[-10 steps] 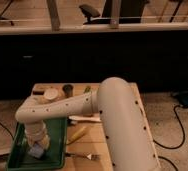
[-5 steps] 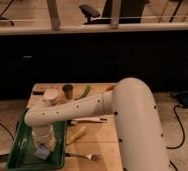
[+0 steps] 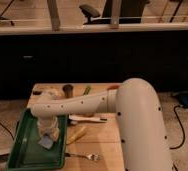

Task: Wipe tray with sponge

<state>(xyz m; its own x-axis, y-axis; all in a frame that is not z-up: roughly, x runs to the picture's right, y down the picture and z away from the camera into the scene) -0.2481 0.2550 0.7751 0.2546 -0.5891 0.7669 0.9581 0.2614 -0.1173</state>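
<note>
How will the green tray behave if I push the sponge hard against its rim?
The tray looks shallow and thin, so probably light; it may slide on the smooth wooden table. The gripper is down at the sponge inside it, so downward pressure should help pin it. Wide and flat, it is unlikely to tip.

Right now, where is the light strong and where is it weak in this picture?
Camera view: the white arm is brightest; the cabinets behind lie in deep shade; the end effector, low over the sponge in the tray, is only dimly lit.
</note>
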